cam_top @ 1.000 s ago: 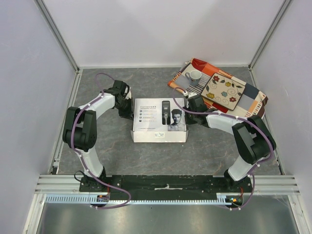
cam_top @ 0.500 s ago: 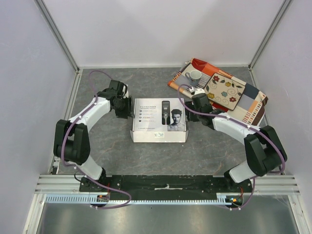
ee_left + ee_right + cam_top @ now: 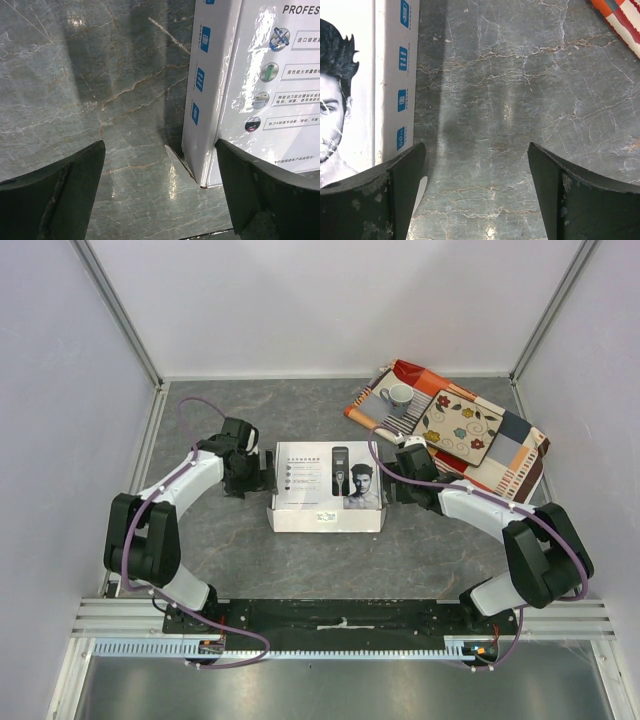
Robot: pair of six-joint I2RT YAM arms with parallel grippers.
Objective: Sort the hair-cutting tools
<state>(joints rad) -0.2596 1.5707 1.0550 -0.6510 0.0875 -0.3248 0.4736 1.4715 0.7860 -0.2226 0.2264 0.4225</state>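
Top external: left jaws, right jaws wide at opposite box [image 3: 327,502] edges.

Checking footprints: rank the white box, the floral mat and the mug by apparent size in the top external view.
1. white box, the largest
2. floral mat, clearly smaller
3. mug, smallest by far

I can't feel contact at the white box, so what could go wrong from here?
The left gripper, jaws open, straddles the left edge of the white cardboard box printed with a clipper and a man's face; shutting could crush the wall or snag the loose corner flap. The right gripper, jaws open, is mostly over bare grey table, one finger beside the box; shutting may grab nothing or shove it.
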